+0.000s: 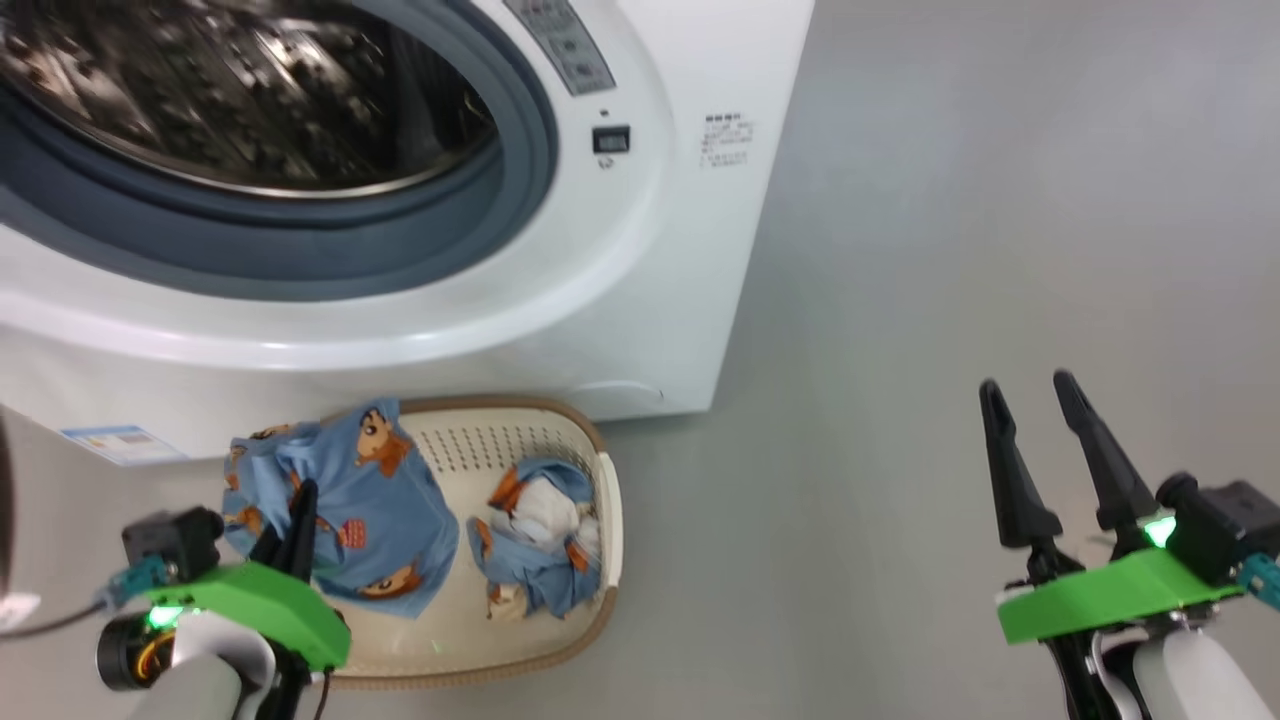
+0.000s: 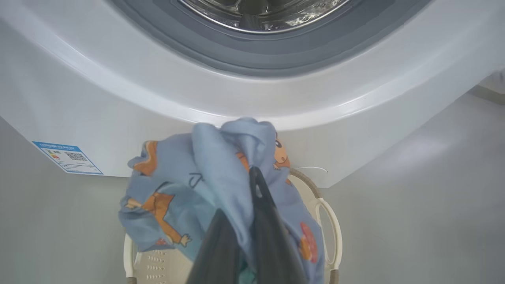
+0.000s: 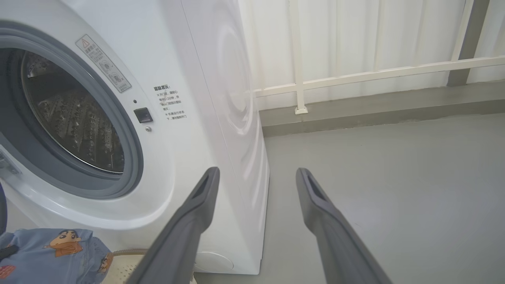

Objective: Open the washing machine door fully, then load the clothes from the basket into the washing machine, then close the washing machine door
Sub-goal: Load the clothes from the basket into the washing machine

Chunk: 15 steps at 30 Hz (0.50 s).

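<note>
The washing machine (image 1: 640, 300) gapes open, drum (image 1: 250, 90) empty, above the left claw (image 1: 298, 520), which is clamped on one blue bundle (image 1: 370, 500) over the basket (image 1: 605, 480). The second bundle (image 1: 540, 540) lies beside it. The right claw (image 1: 1035, 400) is spread and holds nothing. Loading looks barely begun.

clothes (image 1: 385, 510) light blue with orange cartoon prints, white patches. basket (image 1: 470, 440) cream, perforated, brown rim. washing machine (image 1: 660, 300) white, grey gasket (image 1: 300, 250).

The floor (image 1: 950, 250) is smooth and plain grey. A white washing machine (image 1: 640, 300) stands on it. A cream basket (image 1: 500, 440) with a brown rim sits just in front of the washing machine. Beyond the washing machine, the floor meets a raised grey ledge (image 3: 375, 106).
</note>
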Available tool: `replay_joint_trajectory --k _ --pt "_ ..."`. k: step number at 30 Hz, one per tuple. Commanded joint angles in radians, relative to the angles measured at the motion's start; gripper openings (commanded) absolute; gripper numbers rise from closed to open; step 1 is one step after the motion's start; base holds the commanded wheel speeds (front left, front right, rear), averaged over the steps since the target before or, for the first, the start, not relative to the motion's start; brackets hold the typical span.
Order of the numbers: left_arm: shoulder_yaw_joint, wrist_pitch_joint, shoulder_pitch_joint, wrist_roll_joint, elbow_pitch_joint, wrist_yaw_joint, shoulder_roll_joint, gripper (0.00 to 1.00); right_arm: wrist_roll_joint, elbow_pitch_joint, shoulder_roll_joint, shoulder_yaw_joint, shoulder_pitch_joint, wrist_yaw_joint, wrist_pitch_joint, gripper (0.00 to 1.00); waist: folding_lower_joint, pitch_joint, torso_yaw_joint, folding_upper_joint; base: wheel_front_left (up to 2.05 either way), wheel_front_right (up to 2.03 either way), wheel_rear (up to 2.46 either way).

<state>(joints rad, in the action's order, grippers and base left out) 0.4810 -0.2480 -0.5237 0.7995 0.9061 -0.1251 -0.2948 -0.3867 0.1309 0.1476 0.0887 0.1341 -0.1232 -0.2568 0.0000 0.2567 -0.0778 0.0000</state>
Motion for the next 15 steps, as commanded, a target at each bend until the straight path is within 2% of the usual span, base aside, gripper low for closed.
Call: replay_joint_trajectory --k 1,8,15 --pt "-0.061 -0.014 0.026 -0.037 -0.051 0.005 -0.032 0.0 -0.014 -0.021 0.015 0.012 -0.02 -0.008 -0.005 1.0 0.0 -0.055 0.031 0.0 0.0 0.0 0.0" --pt "-0.269 -0.014 0.212 -0.233 -0.318 0.034 0.006 0.0 -0.015 -0.022 0.018 0.0 -0.068 -0.008 -0.005 1.0 0.0 -0.095 0.04 0.0 0.0 0.0 0.0" --pt "-0.398 -0.014 0.342 -0.344 -0.493 0.027 0.062 0.0 -0.016 -0.021 0.017 -0.006 -0.088 -0.008 -0.005 1.0 0.0 -0.114 0.041 0.0 0.0 0.0 0.0"
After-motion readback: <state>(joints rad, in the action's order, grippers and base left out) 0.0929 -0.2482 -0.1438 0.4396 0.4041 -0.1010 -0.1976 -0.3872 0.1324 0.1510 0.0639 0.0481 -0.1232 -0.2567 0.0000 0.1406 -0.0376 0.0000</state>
